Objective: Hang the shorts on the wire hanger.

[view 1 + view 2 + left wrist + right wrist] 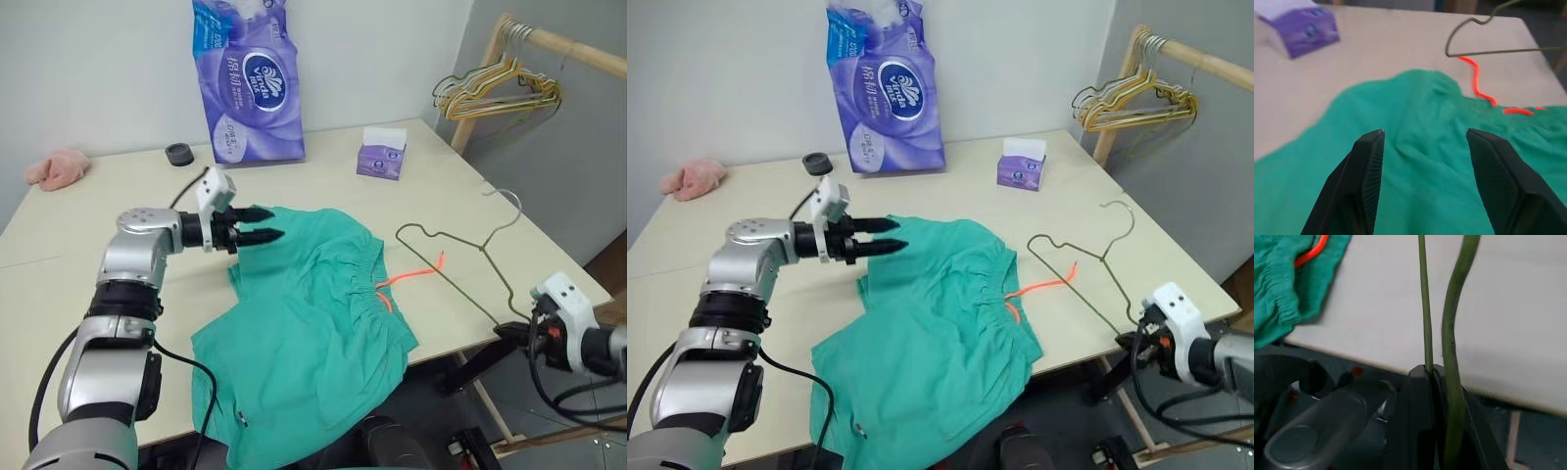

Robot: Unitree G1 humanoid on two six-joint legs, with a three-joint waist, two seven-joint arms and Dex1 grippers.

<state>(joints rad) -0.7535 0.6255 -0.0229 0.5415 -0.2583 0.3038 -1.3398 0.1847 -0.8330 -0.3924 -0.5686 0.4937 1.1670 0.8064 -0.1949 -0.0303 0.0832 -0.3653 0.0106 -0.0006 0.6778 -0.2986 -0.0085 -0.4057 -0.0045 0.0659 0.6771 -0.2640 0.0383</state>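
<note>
**Left eye view: hanger pinched at bench edge**

Right tool (1429, 374) is pressed together on the wire hanger (460, 269) at the bench's (118, 186) right edge. Left tool (266, 224), fingers spread and empty, hovers over the shorts (309, 333), which drape over the near edge.

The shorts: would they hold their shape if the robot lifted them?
Probably not. The shorts lie rumpled and already droop over the table edge, so they would likely sag. The fabric looks thin, so probably light.
</note>
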